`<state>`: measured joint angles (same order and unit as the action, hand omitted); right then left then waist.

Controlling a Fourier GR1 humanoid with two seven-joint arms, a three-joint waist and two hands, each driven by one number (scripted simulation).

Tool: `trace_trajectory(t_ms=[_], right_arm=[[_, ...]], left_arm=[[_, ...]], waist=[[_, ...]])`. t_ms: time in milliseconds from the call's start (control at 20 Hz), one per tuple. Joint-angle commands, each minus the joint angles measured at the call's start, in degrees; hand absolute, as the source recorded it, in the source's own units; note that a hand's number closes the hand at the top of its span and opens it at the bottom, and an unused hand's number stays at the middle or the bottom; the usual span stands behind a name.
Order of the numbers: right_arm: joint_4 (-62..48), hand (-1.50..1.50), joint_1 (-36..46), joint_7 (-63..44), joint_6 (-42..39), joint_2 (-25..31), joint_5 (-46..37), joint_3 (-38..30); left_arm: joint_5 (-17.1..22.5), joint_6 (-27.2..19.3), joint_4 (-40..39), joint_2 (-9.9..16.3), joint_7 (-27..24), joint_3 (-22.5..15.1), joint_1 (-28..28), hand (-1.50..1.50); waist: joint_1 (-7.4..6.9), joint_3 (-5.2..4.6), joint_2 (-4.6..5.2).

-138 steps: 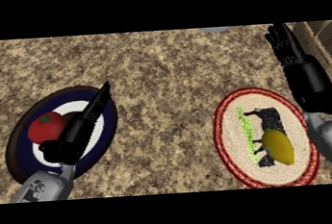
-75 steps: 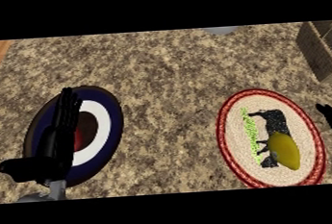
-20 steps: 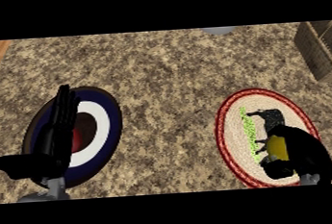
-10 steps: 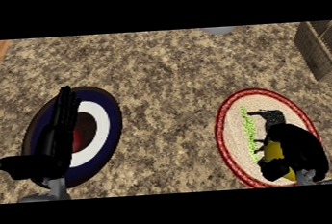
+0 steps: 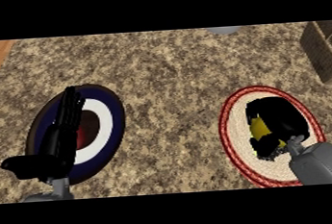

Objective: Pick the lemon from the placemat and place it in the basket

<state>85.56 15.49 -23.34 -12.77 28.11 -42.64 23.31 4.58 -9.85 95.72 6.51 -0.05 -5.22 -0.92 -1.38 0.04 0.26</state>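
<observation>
We observe even, moderately bright, diffuse lighting across the speckled bench (image 5: 166,75), with no glare. Shadows are faint. The black right hand (image 5: 278,121) reads as a dark mass with little surface detail. Edges show no visible distortion.

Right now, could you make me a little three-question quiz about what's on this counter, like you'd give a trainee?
1. True or false: the right hand is over the lemon on the placemat.
2. Where is the basket?
A. at the far right edge of the counter
B. under the left hand
C. on the placemat
3. Fill in: the left hand lies with straight fingers over the round blue, white and red ____.

Key
1. True; its fingers curl round the lemon, of which only a yellow patch shows.
2. A
3. plate
</observation>
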Motion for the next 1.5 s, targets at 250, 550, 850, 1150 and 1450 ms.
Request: trace_trajectory(t_ms=[250, 550, 850, 1150, 1450], right_arm=[[7.37, 1.5, 3.08, 5.81, 2.3, -3.12, 3.98, -6.53], [23.17, 1.5, 1.53, 5.7, 1.9, -3.39, 17.16, -17.31], [41.0, 1.5, 2.82, -9.44, -5.42, -2.12, 29.81, -26.97], [42.82, 1.5, 5.3, -20.39, -10.02, 3.12, 41.54, -39.66], [32.82, 1.5, 9.18, -19.38, -13.37, 10.71, 37.48, -43.0]], left_arm=[[-0.88, -0.35, 1.31, -0.3, -0.44, 0.5, 2.46, 0.0], [-1.25, -1.99, 0.29, -0.46, 2.05, 1.63, -1.22, 0.0], [-1.17, -0.96, 1.79, -0.97, -0.63, 0.93, 2.85, 0.0], [-0.07, 0.51, 4.13, 1.12, 3.27, 2.89, 1.08, 0.0], [-1.18, 0.22, -0.78, -1.56, 1.58, 1.21, -1.01, 0.0]], waist=[[1.54, -0.06, -0.42], [3.26, -0.03, -0.73], [2.5, -0.1, -0.77], [1.75, -0.05, -0.49], [1.33, -0.07, -0.2]])
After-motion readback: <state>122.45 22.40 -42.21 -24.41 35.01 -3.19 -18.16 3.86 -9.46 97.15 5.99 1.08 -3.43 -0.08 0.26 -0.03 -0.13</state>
